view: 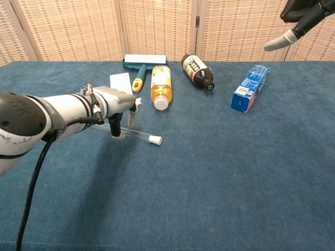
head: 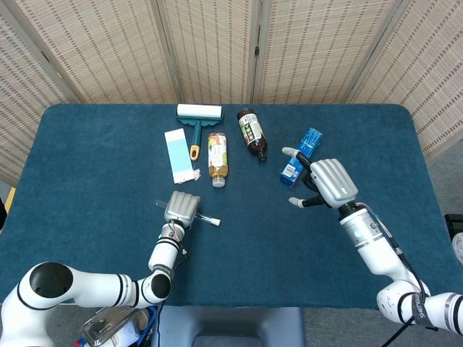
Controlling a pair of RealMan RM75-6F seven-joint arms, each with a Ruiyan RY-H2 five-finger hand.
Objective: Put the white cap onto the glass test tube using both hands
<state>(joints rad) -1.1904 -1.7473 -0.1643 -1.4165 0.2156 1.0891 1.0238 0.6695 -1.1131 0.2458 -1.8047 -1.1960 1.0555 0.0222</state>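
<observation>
The glass test tube lies nearly level, and the white cap sits on its right end. My left hand is letting go of the tube near its middle, fingers opening around it, left of the table's centre. Whether the tube touches the cloth I cannot tell. My right hand hovers apart to the right, above the table, fingers spread and holding nothing. In the chest view only the dark fingers of that hand show, at the top right corner.
At the back lie a lint roller, a tea bottle, a dark bottle and a white-and-blue card. A blue box lies just beyond my right hand. Blue cloth covers the table.
</observation>
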